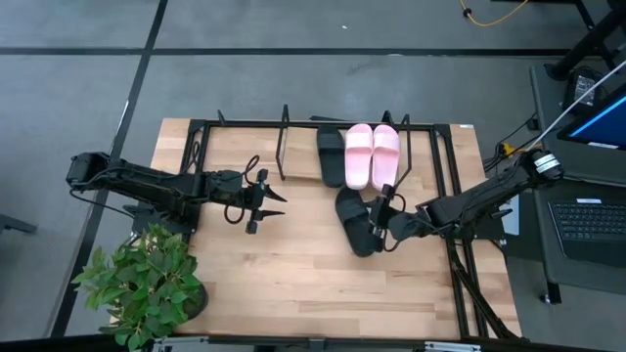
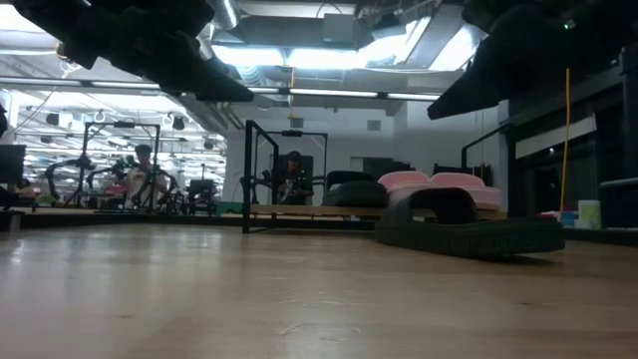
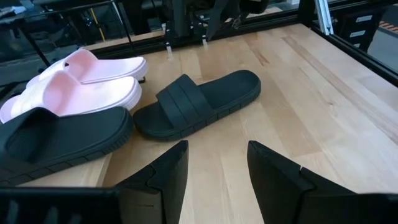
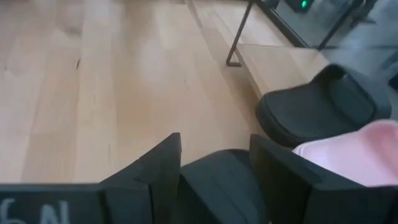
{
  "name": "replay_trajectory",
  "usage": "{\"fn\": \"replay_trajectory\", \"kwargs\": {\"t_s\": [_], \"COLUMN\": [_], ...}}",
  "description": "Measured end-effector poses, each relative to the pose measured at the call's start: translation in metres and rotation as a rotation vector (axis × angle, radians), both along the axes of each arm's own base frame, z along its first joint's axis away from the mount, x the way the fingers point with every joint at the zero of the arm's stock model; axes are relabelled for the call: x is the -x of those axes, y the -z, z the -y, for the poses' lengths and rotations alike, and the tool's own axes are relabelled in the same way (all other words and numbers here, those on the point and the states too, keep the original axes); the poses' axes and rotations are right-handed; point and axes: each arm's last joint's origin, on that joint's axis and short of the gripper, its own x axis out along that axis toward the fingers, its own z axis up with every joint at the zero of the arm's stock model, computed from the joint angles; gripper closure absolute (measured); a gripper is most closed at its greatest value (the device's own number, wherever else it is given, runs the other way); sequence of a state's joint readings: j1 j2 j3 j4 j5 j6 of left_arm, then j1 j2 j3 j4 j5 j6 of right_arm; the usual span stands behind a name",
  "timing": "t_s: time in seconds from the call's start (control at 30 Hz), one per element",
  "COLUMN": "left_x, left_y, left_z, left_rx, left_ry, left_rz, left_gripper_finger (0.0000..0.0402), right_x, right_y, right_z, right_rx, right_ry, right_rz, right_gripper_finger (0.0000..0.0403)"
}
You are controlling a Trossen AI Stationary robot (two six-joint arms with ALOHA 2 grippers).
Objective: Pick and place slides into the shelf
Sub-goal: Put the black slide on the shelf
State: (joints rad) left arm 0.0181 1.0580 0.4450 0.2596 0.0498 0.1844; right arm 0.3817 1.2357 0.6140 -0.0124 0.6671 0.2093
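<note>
One black slide (image 1: 354, 223) lies sole down on the tabletop just in front of the shelf (image 1: 416, 161); it also shows in the low view (image 2: 469, 227) and the left wrist view (image 3: 199, 102). On the shelf rest a second black slide (image 1: 331, 154) and two pale pink slides (image 1: 359, 154) (image 1: 385, 152), side by side. My right gripper (image 1: 377, 220) hovers open above the loose black slide (image 4: 214, 180), its fingers standing either side of it. My left gripper (image 1: 277, 205) is open over bare wood to the left, pointing at the slides (image 3: 217, 155).
A potted plant (image 1: 147, 284) stands at the table's near left corner. Black frame bars (image 1: 460, 244) run along the right edge and around the shelf. A laptop (image 1: 592, 225) sits beyond the right edge. Bare wood lies between the two grippers and toward the near edge.
</note>
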Motion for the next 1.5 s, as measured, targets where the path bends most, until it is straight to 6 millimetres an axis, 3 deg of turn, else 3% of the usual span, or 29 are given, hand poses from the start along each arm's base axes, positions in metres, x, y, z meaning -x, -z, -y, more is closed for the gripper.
{"fn": "replay_trajectory", "kwargs": {"t_s": [0.2, 0.57, 0.93, 1.1, 1.3, 1.5], "left_x": [0.0, 0.0, 0.0, 0.0, 0.001, 0.001], "left_y": [0.0, 0.0, 0.001, 0.001, 0.002, 0.002], "left_z": [0.0, 0.0, 0.0, 0.0, 0.0, 0.0], "left_rx": [0.001, 0.024, 0.021, 0.021, 0.018, 0.018], "left_ry": [0.0, -0.009, -0.015, -0.015, -0.015, -0.015], "left_rz": [-0.003, -0.006, -0.014, -0.017, -0.026, -0.027], "left_gripper_finger": [0.0244, 0.0244, 0.0244, 0.0244, 0.0244, 0.0244], "right_x": [0.0, -0.008, -0.023, -0.031, -0.036, -0.037], "right_y": [0.0, -0.007, 0.004, 0.018, 0.034, 0.037], "right_z": [0.0, -0.004, -0.013, -0.015, -0.017, -0.013], "right_rx": [-0.053, 0.104, 0.155, 0.213, 0.269, 0.302], "right_ry": [0.032, -0.069, -0.041, -0.035, -0.013, 0.021], "right_rz": [0.018, -0.103, -0.368, -0.501, -0.55, -0.56], "right_gripper_finger": [0.0211, 0.0211, 0.0211, 0.0211, 0.0211, 0.0212]}}
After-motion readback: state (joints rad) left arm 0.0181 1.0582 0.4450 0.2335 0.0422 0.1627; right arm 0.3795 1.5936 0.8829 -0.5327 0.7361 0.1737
